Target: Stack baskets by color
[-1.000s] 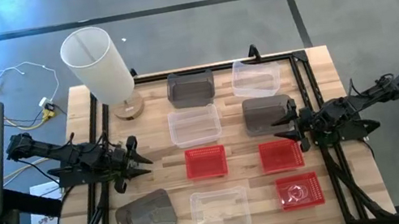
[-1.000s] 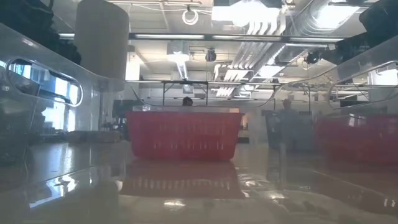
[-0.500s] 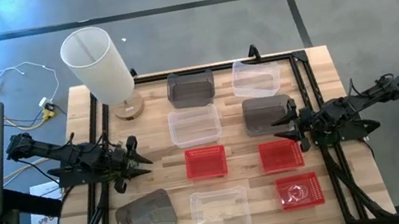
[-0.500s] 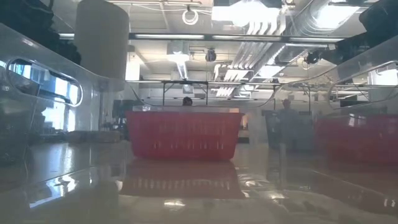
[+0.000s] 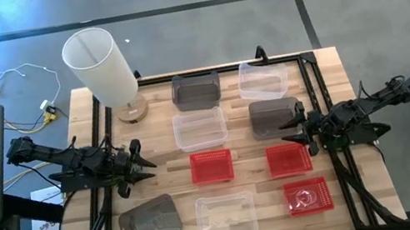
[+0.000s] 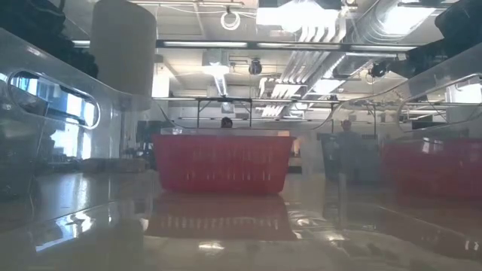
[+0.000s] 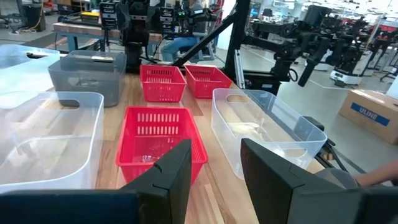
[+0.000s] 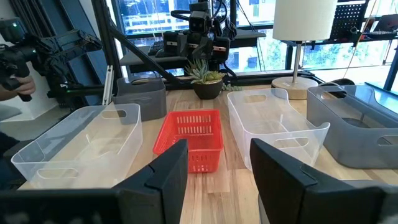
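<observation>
Baskets stand singly on the wooden table (image 5: 322,60). Three are dark grey (image 5: 196,88) (image 5: 276,117) (image 5: 150,224), three clear (image 5: 262,79) (image 5: 200,129) (image 5: 225,215), and three red mesh (image 5: 211,166) (image 5: 289,159) (image 5: 307,196). Each rests on its base with its mouth up. My left gripper (image 5: 146,166) hovers open at the table's left side, pointing level at a red basket (image 7: 158,134). At the right side my right gripper (image 5: 292,129) is also open, between a grey and a red basket, facing the middle red basket (image 8: 191,138).
A tall white lamp (image 5: 99,66) stands at the far left corner. In the right wrist view a small green plant (image 8: 205,78) sits by the left arm. A black frame (image 5: 222,68) runs around the work area. In the low view a clear basket's walls (image 6: 45,98) crowd the camera.
</observation>
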`<state>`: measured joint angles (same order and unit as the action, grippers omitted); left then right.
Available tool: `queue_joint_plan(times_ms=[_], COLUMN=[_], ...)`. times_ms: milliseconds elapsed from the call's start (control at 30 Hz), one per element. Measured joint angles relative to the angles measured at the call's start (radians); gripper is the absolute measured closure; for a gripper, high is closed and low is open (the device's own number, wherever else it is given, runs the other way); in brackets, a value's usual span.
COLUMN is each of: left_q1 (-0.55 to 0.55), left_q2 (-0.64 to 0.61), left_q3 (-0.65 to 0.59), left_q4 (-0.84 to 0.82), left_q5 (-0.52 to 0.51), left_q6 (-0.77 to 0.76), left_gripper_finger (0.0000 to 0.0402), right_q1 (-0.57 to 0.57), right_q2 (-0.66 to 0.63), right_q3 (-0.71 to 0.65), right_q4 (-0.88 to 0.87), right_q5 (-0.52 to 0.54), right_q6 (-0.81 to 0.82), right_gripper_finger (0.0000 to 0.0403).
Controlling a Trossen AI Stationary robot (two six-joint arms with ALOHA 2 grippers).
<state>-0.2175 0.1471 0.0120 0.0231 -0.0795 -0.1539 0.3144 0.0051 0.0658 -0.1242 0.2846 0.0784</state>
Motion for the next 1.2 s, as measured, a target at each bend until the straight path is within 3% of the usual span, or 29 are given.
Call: queue_joint_plan(times_ms=[533, 1033, 1200], left_q1=[0.0, -0.001, -0.001], left_q2=[0.0, 0.0, 0.003], left_q3=[0.0, 0.0, 0.054], left_q4=[-0.001, 0.044, 0.05], left_q5=[-0.003, 0.04, 0.039], left_q6=[-0.004, -0.194, -0.213], left_gripper_finger=[0.0275, 0.0275, 0.0275], right_q1=[0.0, 0.0, 0.0], right_q2=[0.0, 0.0, 0.0], right_q3=[0.0, 0.0, 0.0], right_q4=[0.0, 0.0, 0.0], right_q5=[0.0, 0.0, 0.0], right_q6=[0.0, 0.0, 0.0], right_gripper_finger=[0.0243, 0.0243, 0.0243])
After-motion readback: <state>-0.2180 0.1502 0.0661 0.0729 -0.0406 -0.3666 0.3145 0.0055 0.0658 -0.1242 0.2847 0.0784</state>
